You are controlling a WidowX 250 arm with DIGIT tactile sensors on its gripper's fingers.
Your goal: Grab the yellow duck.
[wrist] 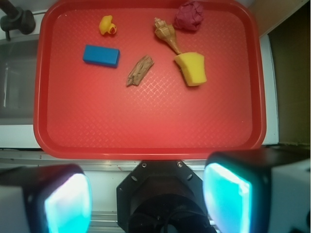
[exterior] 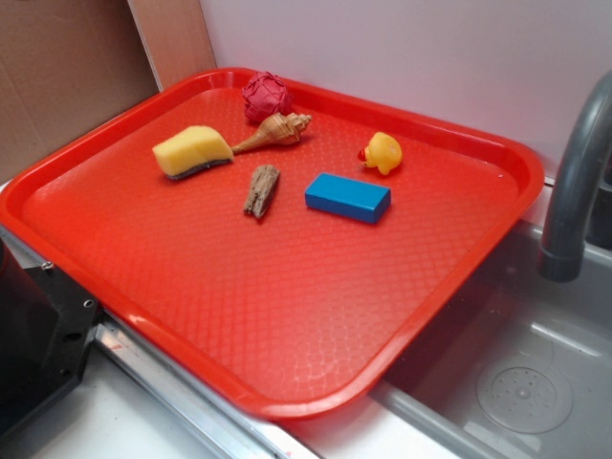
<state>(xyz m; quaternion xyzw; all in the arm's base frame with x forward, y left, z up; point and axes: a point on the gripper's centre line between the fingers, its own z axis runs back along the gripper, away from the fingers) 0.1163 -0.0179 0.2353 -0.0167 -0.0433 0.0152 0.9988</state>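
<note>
Toward the far side of the red tray [wrist: 150,141], near the faucet [wrist: 14,19], the yellow duck [wrist: 107,25] is sitting alone, its red-orange beak pointing toward the tray's middle. I am watching it through the wrist view, where my claw [wrist: 148,194] is hanging spread wide, holding nothing, back over the near edge of the tray and well apart from the duck. The blue block [wrist: 101,55] is lying just beside the duck on the nearer side, so I am planning to come down from above rather than sweeping in low across it. I am judging that the duck is small and rounded and may squirt out of a loose pinch, so I am aiming to centre the fingers [wrist: 226,194] on its body, not the beak. The yellow sponge [wrist: 191,68] is similar in colour but lying well apart, so I am keeping clear of it.
</note>
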